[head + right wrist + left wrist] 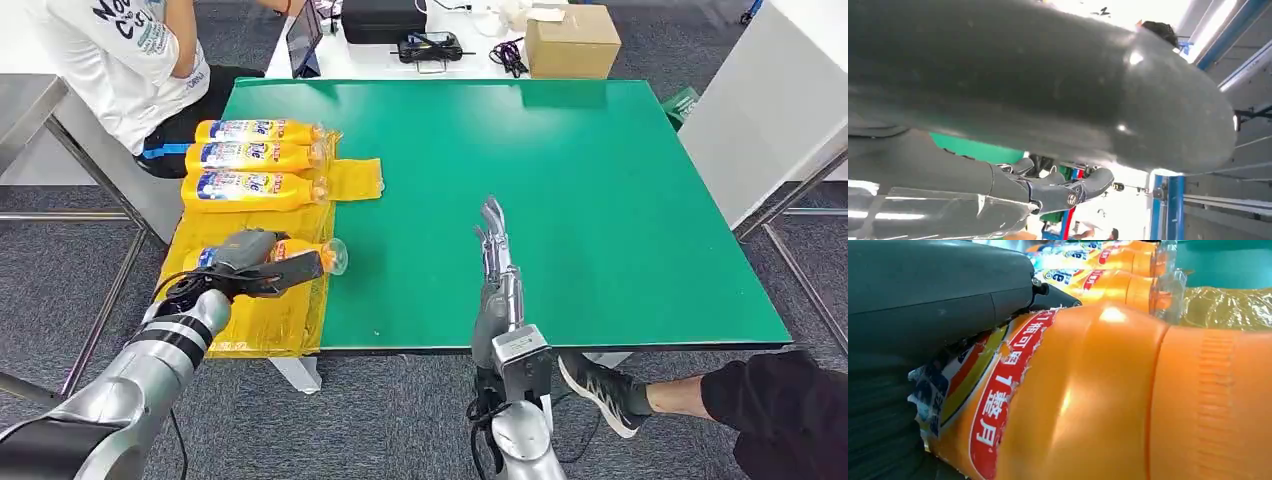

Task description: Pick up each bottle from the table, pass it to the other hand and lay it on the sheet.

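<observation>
Green table (560,180): left hand (255,262) grips an orange bottle (305,250) over the yellow sheet (275,320); right hand (493,240) spread, empty.

Three orange bottles (256,158) lying on yellow sheet (270,320); fourth bottle (300,252) sideways above it.

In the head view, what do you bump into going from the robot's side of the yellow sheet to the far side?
Left hand holding a bottle → second bottle → third bottle → fourth bottle, all on the yellow sheet.
</observation>
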Available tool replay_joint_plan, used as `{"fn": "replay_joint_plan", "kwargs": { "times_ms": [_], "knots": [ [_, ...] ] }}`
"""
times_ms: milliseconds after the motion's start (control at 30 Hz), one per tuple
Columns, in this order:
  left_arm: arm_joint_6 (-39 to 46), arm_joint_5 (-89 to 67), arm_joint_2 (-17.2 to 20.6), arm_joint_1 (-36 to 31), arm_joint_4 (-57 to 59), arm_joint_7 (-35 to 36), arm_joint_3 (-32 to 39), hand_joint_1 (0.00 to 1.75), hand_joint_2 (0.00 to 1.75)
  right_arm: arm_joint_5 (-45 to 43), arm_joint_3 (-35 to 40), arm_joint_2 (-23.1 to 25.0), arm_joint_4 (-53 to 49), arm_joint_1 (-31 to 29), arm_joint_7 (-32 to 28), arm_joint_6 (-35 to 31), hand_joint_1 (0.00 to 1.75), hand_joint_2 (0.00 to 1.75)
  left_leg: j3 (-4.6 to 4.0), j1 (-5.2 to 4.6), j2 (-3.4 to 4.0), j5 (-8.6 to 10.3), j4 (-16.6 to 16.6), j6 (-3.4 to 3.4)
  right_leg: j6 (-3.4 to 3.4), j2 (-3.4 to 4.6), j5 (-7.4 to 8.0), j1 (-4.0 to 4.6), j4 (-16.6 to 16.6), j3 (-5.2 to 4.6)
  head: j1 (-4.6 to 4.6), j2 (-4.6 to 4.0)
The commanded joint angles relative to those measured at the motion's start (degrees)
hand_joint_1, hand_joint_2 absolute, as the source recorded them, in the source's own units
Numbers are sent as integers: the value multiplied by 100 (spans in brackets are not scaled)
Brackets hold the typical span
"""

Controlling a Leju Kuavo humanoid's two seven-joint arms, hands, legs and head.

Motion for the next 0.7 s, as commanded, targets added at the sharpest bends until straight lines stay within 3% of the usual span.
{"fn": "replay_joint_plan", "kwargs": {
  "times_ms": [33, 67, 367, 600, 700],
  "knots": [
    [-128, 288, 113, -41, 415, -207, -283, 14, 175, -19, 53, -86, 628, -308, 26, 18, 0, 0, 37, 5, 18, -11, -7, -7, -12, 16, -5, 6, -9, 32, -2, 0],
    [-472, 829, 206, 88, 369, -646, -228, 0, 0, -29, 94, -85, 800, -409, 39, 34, 0, 0, 38, 4, 17, -9, -10, -7, -11, 17, -4, 5, -10, 32, 0, 0],
    [-1072, 1951, 317, 321, 23, -1045, -248, 0, 0, -67, 134, -60, 1034, -530, 53, 31, 0, 0, 31, 2, 17, -9, -8, -6, -9, 19, -4, 3, -6, 25, -2, 0],
    [-923, 2067, 421, 374, 51, -964, -559, 0, 0, -93, 123, -51, 1069, -529, 62, 28, 0, 0, 51, 7, 22, -15, -11, -10, -16, 24, -7, 8, -11, 45, -2, 0],
    [-930, 2491, 372, 462, -43, -1055, -366, 0, 0, -93, 124, -40, 1106, -531, 61, 19, 0, 0, 38, 5, 19, -11, -9, -7, -11, 21, -5, 5, -8, 32, -2, 0]
  ]
}}
